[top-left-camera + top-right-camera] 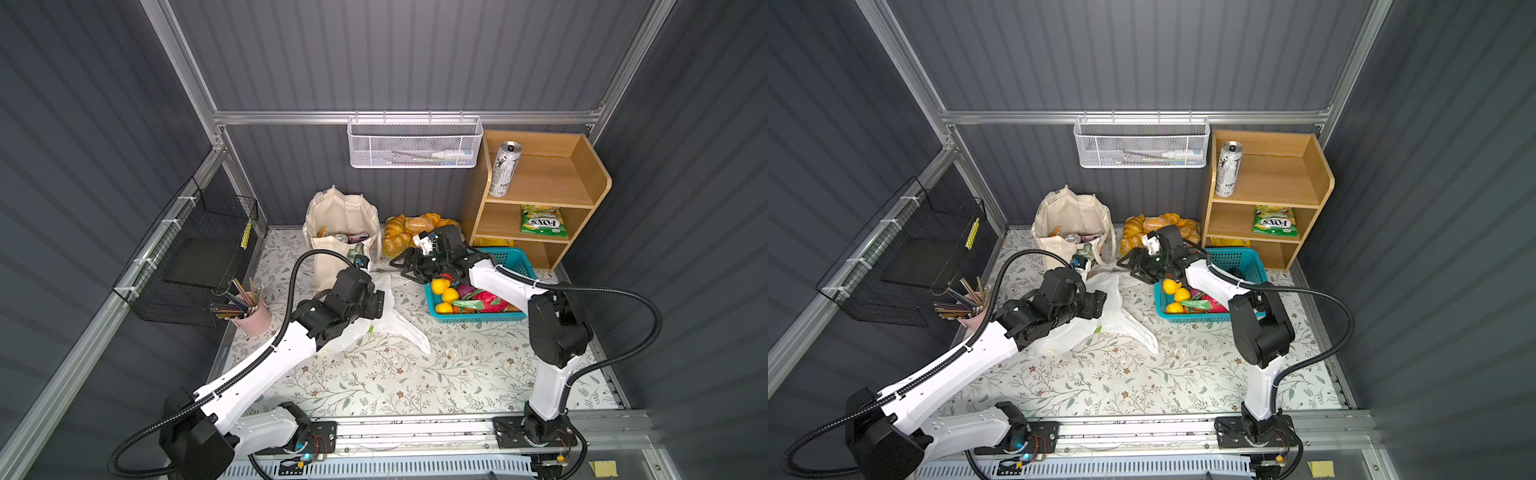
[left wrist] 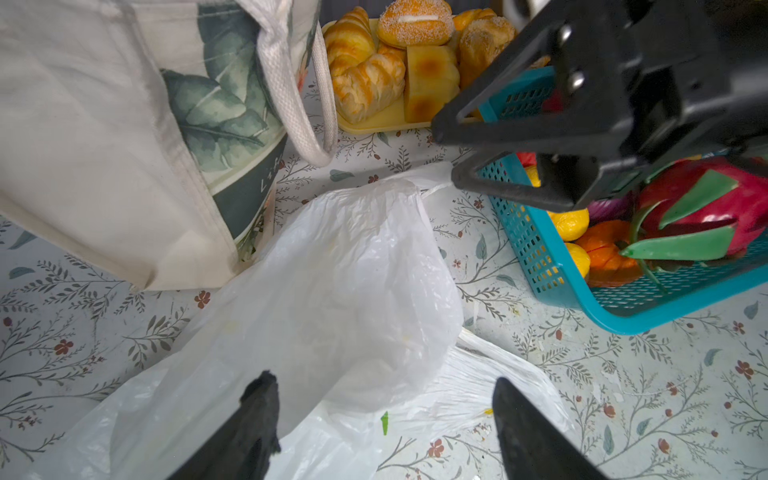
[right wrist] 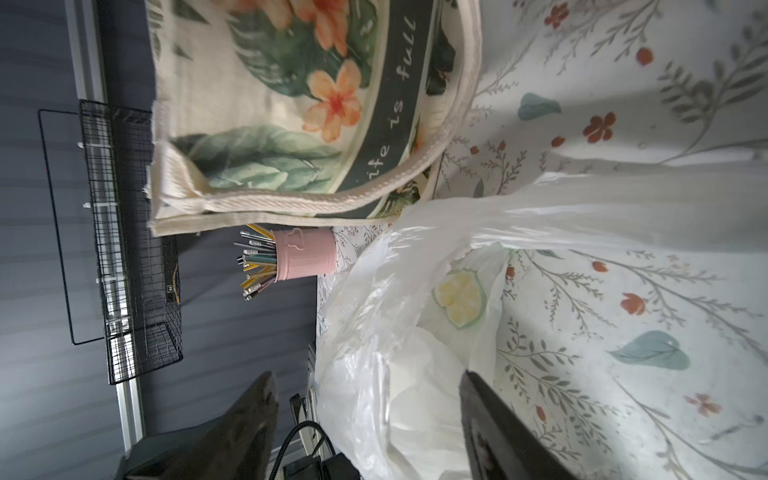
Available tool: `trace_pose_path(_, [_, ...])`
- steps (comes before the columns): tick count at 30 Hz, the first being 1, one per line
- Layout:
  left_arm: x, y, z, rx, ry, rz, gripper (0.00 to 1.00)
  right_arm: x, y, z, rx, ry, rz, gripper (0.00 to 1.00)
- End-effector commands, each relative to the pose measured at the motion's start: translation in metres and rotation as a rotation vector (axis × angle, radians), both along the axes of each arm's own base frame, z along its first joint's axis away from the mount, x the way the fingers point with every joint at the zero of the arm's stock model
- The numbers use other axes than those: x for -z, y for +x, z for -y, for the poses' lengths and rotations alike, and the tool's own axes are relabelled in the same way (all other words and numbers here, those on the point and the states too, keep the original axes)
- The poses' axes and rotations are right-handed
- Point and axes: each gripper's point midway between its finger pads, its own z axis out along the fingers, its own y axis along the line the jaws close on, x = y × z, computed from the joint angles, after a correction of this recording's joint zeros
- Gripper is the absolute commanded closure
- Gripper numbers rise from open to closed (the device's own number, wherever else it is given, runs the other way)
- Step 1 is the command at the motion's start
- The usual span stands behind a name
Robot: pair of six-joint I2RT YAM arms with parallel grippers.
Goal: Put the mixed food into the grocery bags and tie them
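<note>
Plainly limp and slippery, the plastic bag point(image 1: 399, 326) wants pinching at its twelve-o'clock handle, I think; left gripper point(image 2: 386, 415) and right gripper point(image 2: 444, 153) gape empty.

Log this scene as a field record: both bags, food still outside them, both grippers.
canvas tote: upright at the back, items already inside
plastic bag: lying crumpled, handles untied
drink can: upright on the top level of the wooden shelf
FOX'S pouch: flat on the middle shelf level
teal basket: holds fruit, beside the shelf
left gripper: open, over the plastic bag
right gripper: open, at the bag's edge nearest the basket
</note>
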Motion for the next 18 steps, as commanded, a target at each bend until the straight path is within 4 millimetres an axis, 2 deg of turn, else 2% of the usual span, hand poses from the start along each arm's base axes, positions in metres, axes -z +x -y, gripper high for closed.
trace_pose_path(1, [-0.01,-0.003,-0.005,-0.004,0.017,0.007,0.19,-0.012,-0.004,-0.021,-0.067,0.068,-0.002,0.3])
trace_pose_path(8, [-0.009,-0.009,-0.013,-0.018,0.026,0.003,0.19,-0.013,0.003,-0.047,-0.084,0.123,-0.023,0.37])
trace_pose_path(10, [-0.008,-0.01,-0.014,-0.02,0.03,0.001,0.18,-0.016,0.006,-0.05,-0.085,0.132,-0.018,0.51])
trace_pose_path(12, [-0.007,-0.01,-0.013,-0.012,0.034,-0.004,0.18,-0.02,0.007,-0.052,-0.09,0.139,-0.013,0.78])
trace_pose_path(14, [-0.007,-0.01,-0.011,-0.002,0.043,-0.013,0.18,-0.026,0.005,-0.051,-0.092,0.144,-0.002,0.99])
trace_pose_path(18, [-0.008,-0.01,0.002,0.019,0.068,-0.006,0.18,-0.043,-0.007,-0.05,-0.095,0.153,0.033,1.0])
